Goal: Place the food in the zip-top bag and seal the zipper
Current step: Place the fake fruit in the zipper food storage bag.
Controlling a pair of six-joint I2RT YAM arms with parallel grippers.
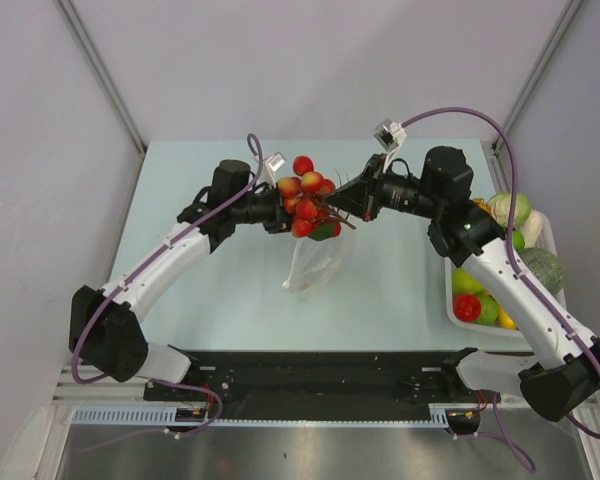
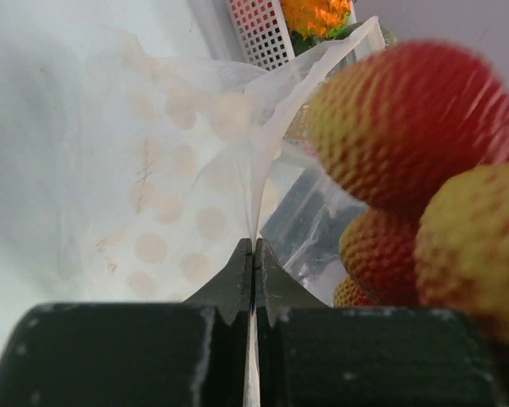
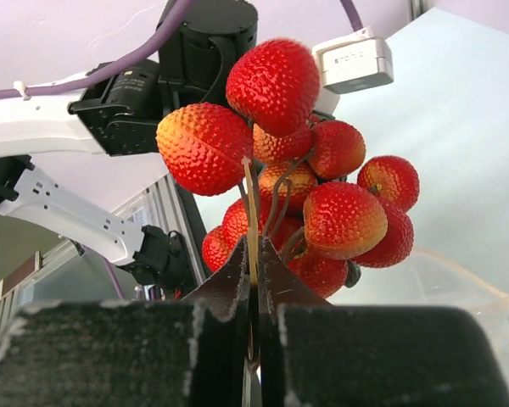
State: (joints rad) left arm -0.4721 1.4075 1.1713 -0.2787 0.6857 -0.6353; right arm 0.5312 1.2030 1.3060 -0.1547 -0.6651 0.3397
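Observation:
My left gripper is shut on the mouth edge of the clear zip-top bag, which hangs down from it above the table. In the left wrist view the bag's edge runs up out of my shut left gripper. My right gripper is shut on the stem of a bunch of red-and-yellow berries and holds it over the bag's mouth. In the right wrist view my right gripper pinches the stem under the berries, with the bag below. The zipper strip is not distinguishable.
A white tray at the table's right edge holds more food: green, red, yellow and white pieces. Its lattice wall and an orange ruffled piece show in the left wrist view. The two arms meet at the table's middle.

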